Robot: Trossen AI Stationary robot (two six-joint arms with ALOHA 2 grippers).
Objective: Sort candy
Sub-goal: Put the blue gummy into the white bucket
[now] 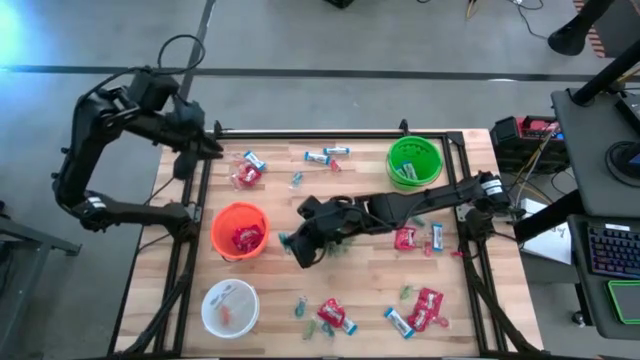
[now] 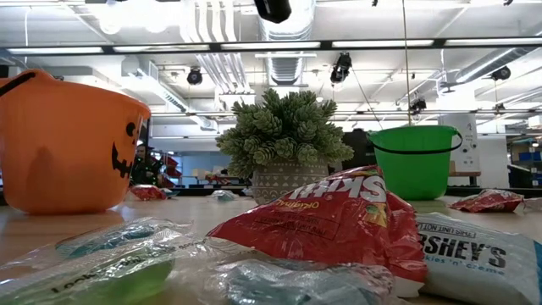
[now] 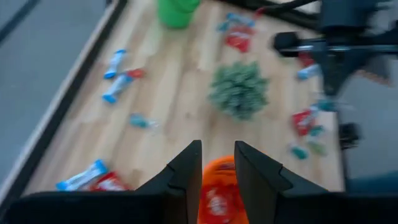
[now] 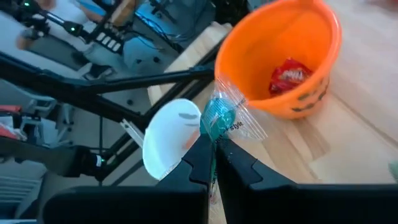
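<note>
The right gripper (image 4: 212,163) pinches 1 teal candy (image 4: 219,118) upright, long axis pointing toward the orange bowl (image 4: 283,37); left gripper (image 3: 217,168) hovers open.

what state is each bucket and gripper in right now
orange bucket: upright, red packets inside
green bucket: upright, a piece inside
white bucket: upright, a few pieces inside
right gripper: shut on teal candy, beside the orange bucket
left gripper: open, empty
</note>
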